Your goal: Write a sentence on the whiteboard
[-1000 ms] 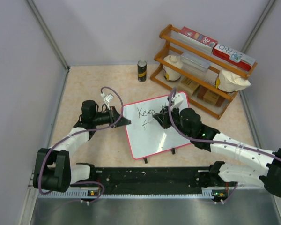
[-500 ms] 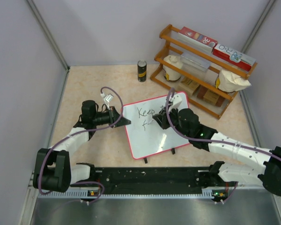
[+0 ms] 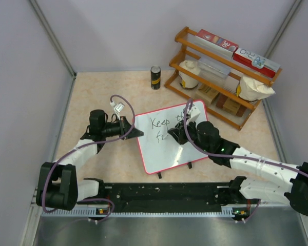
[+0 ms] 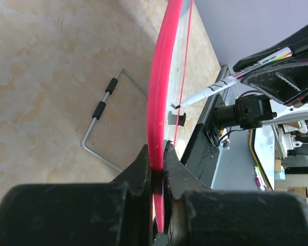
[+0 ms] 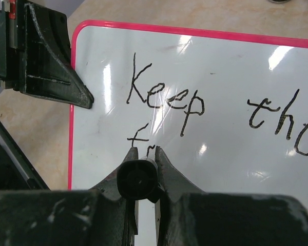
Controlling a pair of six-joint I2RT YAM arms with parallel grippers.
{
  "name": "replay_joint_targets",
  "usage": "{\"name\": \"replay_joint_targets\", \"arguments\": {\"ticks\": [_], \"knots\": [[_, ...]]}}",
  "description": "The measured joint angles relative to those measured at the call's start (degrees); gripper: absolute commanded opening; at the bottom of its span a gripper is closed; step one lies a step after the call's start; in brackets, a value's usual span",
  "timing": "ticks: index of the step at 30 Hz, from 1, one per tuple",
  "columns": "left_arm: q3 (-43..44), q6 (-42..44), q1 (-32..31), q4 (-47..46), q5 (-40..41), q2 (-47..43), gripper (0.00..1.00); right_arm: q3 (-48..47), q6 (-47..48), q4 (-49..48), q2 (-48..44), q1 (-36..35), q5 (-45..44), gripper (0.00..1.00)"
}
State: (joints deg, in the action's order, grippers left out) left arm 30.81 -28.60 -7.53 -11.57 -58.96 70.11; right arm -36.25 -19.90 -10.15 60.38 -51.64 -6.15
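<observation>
The big, shiny whiteboard (image 3: 167, 151) with a thin pink-red rim stands at a slant on the sandy, stone-look table (image 3: 92, 92), between the two arms. The left hand (image 3: 136, 131) is at the left edge of the whiteboard. Its two black fingers are pressed together on the rim and pinch it tight (image 4: 158, 154).

The right hand (image 3: 177, 136) hangs over the middle of the whiteboard. It pinches a thin white pen (image 4: 231, 79) with a black end (image 5: 137, 180). In the left wrist view the pen tip is right at the white face. In the right wrist view the fingers (image 5: 164, 164) hide the tip.

The black words (image 5: 167, 97) on the whiteboard read "Keep the" on the top line. Under that is an "f" and the start of one more letter. The right hand covers what is just to the right of them.

Two small black clips (image 3: 159, 175) (image 3: 190, 165) sit on the near edge of the whiteboard. A bent grey wire with two black sleeves (image 4: 103, 102) is on the back side of the whiteboard, away from the pen.

Past the far right corner of the whiteboard stands a brown wooden rack (image 3: 182, 35). It holds two red and white boxes (image 3: 217, 41) (image 3: 255, 60) on top and two white bags (image 3: 189, 73) (image 3: 253, 88) lower down. A small black can (image 3: 155, 77) stands on the table past the far edge of the whiteboard, just left of the rack.
</observation>
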Motion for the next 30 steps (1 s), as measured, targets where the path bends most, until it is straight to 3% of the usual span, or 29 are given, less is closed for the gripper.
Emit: {"name": "replay_joint_targets", "arguments": {"ticks": [30], "knots": [[0.00,0.04,0.00,-0.04,-0.09,-0.24,0.00,-4.72,0.83,0.55,0.11,0.02,-3.98,0.00]]}}
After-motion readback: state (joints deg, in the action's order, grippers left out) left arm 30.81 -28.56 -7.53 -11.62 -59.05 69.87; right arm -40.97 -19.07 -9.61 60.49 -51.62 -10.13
